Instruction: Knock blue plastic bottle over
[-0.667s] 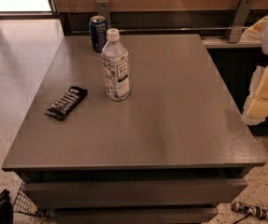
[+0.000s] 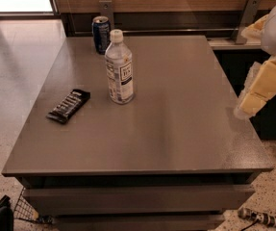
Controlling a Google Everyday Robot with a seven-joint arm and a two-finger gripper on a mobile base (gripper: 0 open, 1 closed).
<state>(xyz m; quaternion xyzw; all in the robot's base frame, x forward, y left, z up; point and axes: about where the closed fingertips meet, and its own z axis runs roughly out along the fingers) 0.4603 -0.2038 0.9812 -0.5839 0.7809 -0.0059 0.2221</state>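
**Bottle upright, arm moving in from the right side.** A clear, faintly bluish plastic bottle with a white screw cap and a white printed label [image 2: 119,69] stands upright on the left rear part of a flat grey surface [image 2: 176,129], not yet knocked over. Close behind it, near the back edge, stands a short dark-blue metal soda can [image 2: 101,34]. Whether the two touch cannot be told from this angle. A flat black snack-bar wrapper [image 2: 69,105] lies in front of the bottle and to its left, near the surface's left edge.

The robot's cream-coloured gripper [image 2: 253,100] hangs at the right edge of the view, beyond the surface's right side and well apart from the bottle. It is fully open.

The reach across looks to be the risky part. A push landing low on the bottle would likely slide it along the smooth surface rather than tip it. A push angled toward the rear could carry the bottle into the can and topple that as well. Being round, the bottle may roll once down, and a hard strike leftward could send it over the wrapper or off the near left edge onto the floor.
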